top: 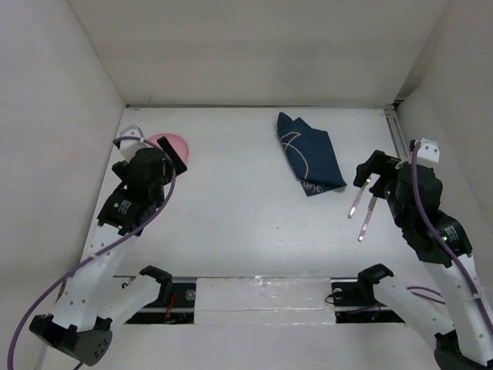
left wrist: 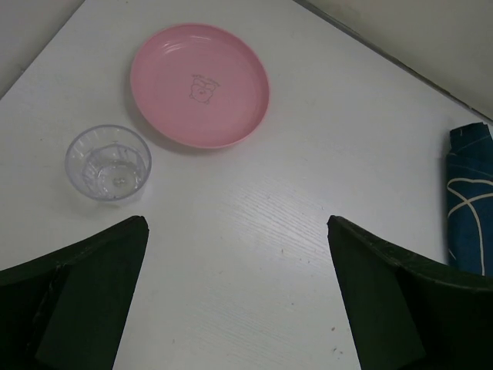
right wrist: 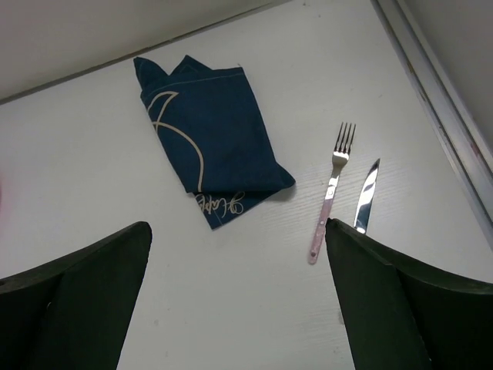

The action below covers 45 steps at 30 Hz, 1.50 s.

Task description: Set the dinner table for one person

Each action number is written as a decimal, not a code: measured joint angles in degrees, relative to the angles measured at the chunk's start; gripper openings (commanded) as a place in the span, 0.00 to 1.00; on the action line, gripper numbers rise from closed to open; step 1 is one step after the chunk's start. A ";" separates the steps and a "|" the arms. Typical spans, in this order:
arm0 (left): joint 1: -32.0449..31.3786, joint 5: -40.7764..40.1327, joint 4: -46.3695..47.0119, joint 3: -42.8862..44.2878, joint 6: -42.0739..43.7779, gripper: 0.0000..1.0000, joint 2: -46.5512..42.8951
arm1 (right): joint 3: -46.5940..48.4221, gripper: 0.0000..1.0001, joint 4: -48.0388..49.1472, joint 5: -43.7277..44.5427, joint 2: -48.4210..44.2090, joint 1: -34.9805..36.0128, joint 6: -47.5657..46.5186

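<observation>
The folded placemat [right wrist: 212,131] lies just left of the empty, wide-open right gripper [right wrist: 236,223], well apart from the left gripper [left wrist: 236,220].

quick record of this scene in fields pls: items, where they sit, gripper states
table: white, walled
plate: pink, far left, empty
cup: clear, upright, beside plate, not touching
placemat: navy, folded, right of centre
fork: right of placemat
knife: right of fork, roughly parallel
left gripper: open, empty
right gripper: open, empty
</observation>
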 measured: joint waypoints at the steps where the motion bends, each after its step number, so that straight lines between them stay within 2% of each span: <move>1: 0.00 0.22 0.00 0.00 0.00 1.00 0.00 | 0.00 1.00 0.00 0.28 -0.07 -0.02 0.04; 8: 0.00 2.01 0.02 0.00 0.57 1.00 0.02 | -0.83 1.00 3.41 -0.66 0.24 -0.02 0.17; 11: 0.00 3.56 0.28 0.00 1.07 1.00 0.57 | -1.62 1.00 7.41 -2.40 4.13 -0.48 0.07; 13: 0.00 4.68 0.48 0.00 1.44 1.00 1.29 | -0.94 1.00 10.58 -5.14 10.38 -2.10 -0.37; 18: 0.00 6.80 0.90 0.00 2.38 1.00 2.86 | 5.97 1.00 17.42 -17.14 34.56 -9.53 -4.09; 23: 0.00 8.72 1.44 -0.35 3.13 1.00 3.10 | 21.88 1.00 18.27 -25.16 58.75 -13.70 -9.07; 29: 0.00 11.02 2.23 -0.52 4.22 1.00 3.37 | 38.51 1.00 18.08 -41.53 78.58 -19.89 -14.43; 35: 0.00 12.81 2.71 -0.74 4.74 1.00 3.87 | 46.53 1.00 16.13 -50.12 91.12 -26.75 -15.43; 39: 0.00 13.55 3.02 -0.76 5.18 1.00 4.61 | 50.27 1.00 13.92 -54.23 96.41 -28.44 -16.46; 42: 0.00 13.75 3.04 -0.76 5.38 1.00 4.85 | 53.31 0.97 13.31 -57.20 97.83 -28.44 -16.83; 45: 0.00 13.79 3.04 -0.76 5.40 1.00 5.01 | 55.69 0.89 12.61 -59.89 99.89 -28.39 -16.98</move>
